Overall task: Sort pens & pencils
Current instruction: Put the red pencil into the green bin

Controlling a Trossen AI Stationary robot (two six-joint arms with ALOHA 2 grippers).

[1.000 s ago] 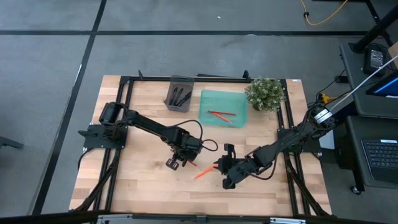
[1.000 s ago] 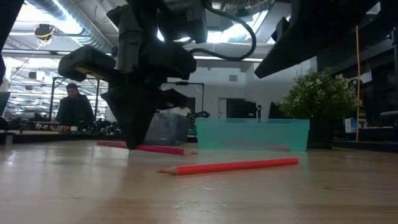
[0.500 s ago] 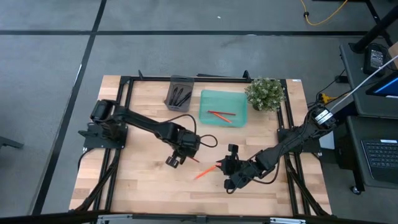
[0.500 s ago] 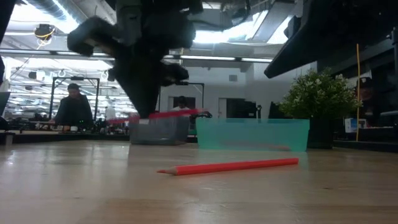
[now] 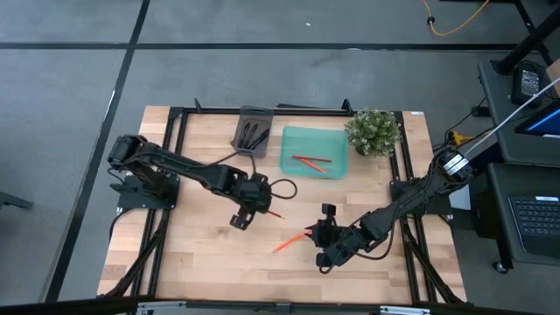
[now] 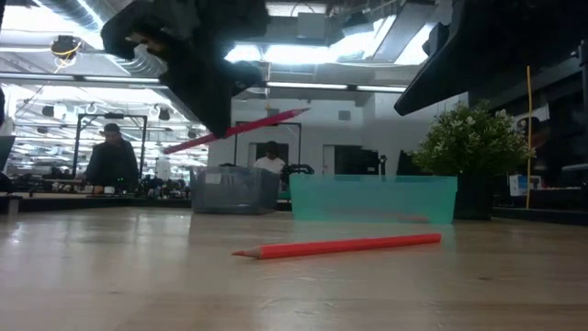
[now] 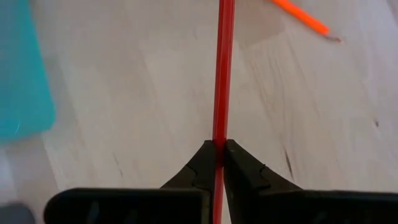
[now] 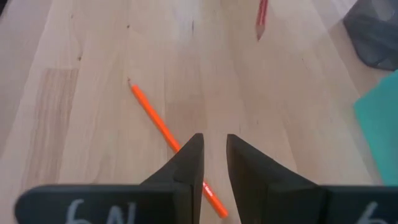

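Gripping a red pencil [image 7: 222,74] between its closed fingers, the left claw [image 5: 243,214] hangs above the worktop [image 5: 197,254], on the near-left side of the green tray [image 5: 337,140]. In the low view the pencil [image 6: 241,129] is lifted clear of the wood and tilted, one end higher than the other, with the claw [image 6: 216,129] clamped near its middle. The left wrist view shows both fingers [image 7: 200,168] pressed against the pencil from either side.

The right claw [image 5: 320,236] sits near the front of the worktop, well nearer than the green tray, just beside one end of an orange pencil [image 5: 287,242] that lies flat on the wood. In the right wrist view its fingers [image 8: 188,158] stand slightly apart with a narrow gap between them, grasping nothing; the orange pencil [image 8: 155,121] runs slantwise under them on the worktop. The same pencil lies in the foreground of the low view [image 6: 340,245], in front of the green tray [image 6: 372,198].

One more red pencil and one more orange pencil lie inside the green tray. A grey tray [image 5: 253,133] stands just left of the green one and holds the black pens [image 5: 255,136]. A potted plant [image 5: 373,131] stands just right of the green tray, at the far right corner of the worktop. In the low view a person [image 6: 110,161] is in the room well behind the grey tray.
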